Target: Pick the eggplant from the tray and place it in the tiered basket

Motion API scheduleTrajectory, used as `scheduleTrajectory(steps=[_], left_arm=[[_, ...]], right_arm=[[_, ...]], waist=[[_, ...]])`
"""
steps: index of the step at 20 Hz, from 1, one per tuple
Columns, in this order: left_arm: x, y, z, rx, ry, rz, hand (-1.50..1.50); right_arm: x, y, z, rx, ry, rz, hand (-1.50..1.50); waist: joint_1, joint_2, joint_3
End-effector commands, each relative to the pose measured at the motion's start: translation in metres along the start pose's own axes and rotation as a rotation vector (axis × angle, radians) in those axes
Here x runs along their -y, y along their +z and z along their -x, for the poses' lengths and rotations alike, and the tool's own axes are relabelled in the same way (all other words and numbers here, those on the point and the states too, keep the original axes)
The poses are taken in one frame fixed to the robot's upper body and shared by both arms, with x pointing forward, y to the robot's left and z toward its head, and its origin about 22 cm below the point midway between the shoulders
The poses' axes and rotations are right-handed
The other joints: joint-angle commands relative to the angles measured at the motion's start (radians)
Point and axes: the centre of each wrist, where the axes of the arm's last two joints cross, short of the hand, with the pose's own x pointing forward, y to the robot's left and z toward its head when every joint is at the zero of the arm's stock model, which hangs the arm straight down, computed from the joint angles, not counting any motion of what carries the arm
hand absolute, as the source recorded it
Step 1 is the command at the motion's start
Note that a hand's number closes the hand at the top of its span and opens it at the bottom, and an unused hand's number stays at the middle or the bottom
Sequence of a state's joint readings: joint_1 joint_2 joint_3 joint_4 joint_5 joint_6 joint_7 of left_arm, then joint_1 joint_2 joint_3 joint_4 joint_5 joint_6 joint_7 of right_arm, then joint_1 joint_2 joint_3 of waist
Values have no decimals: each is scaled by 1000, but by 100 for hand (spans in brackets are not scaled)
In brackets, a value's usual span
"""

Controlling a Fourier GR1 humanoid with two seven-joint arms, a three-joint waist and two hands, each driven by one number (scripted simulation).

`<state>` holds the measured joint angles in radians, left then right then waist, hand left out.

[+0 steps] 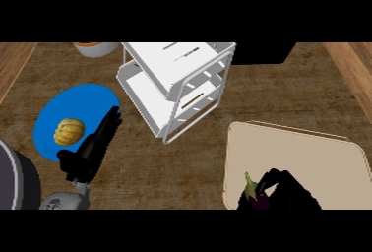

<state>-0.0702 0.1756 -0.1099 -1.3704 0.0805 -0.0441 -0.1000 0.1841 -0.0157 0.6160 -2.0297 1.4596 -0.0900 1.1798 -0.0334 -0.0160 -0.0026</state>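
**Two hands over a counter, the right one closing on an eggplant**

One step is under way: the pick, judged from how things lie. The eggplant is not yet lifted and the basket holds nothing that can be seen.

Largest first. The counter point(181, 162) is brown and mottled. On its right side lies a beige tray point(305, 157), bare over most of its top. At the upper middle stands a white tiered basket point(178, 83), well apart from the tray. To the left lies a blue plate point(69, 106) with a small yellow squash point(70, 131) on it.

The left hand point(91, 152) rests just beside the plate, fingers straight, holding nothing.

The right hand point(287, 192) sits at the tray's near left corner, fingers curled down around the eggplant point(256, 198). Only the eggplant's purple end and green stem show; the hand hides the rest. It lies on the tray near the view's lower edge.

Next, in my judgement, the right hand must lift clear of the tray, carry up and leftward to the basket, and set the eggplant into one of its tiers.
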Motion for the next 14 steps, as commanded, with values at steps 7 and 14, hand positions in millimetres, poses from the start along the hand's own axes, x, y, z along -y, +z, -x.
scheduleTrajectory(steps=[7, 14], left_arm=[[8, -16, -13, 27, -12, 30, 0], [5, -19, -11, 34, -5, 69, 0]], right_arm=[[57, 23, -49, -9, -238, 241, 150], [71, -6, -79, 4, -299, 274, 150]], waist=[[41, 15, -2], [72, 26, -3]])
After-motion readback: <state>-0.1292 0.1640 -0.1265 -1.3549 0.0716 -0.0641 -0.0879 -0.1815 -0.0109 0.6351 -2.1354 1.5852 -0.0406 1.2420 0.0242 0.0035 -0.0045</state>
